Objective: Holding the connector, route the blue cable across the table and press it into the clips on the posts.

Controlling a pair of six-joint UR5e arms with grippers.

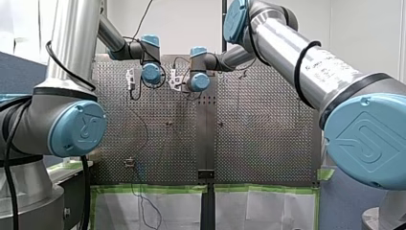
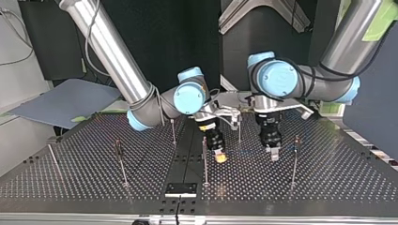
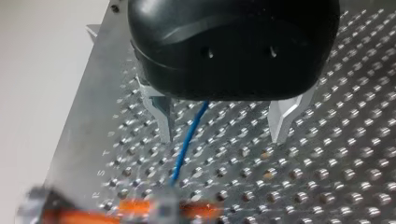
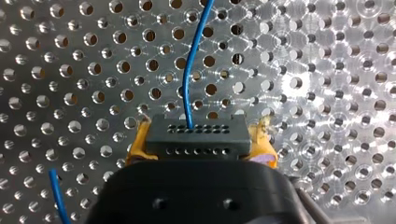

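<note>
Now, right gripper point(image 4: 201, 140) clamping the connector point(image 4: 196, 133), blue cable point(image 4: 189, 70) running ahead, left gripper point(image 3: 223, 119) spread wide astride the cable, at the right gripper's three o'clock in the top view

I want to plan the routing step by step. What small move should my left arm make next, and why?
Probably close my left gripper lightly on the blue cable. Its metal fingers stand open with the cable running between them, ungripped, while my right gripper holds the connector between its yellow pads.
</note>
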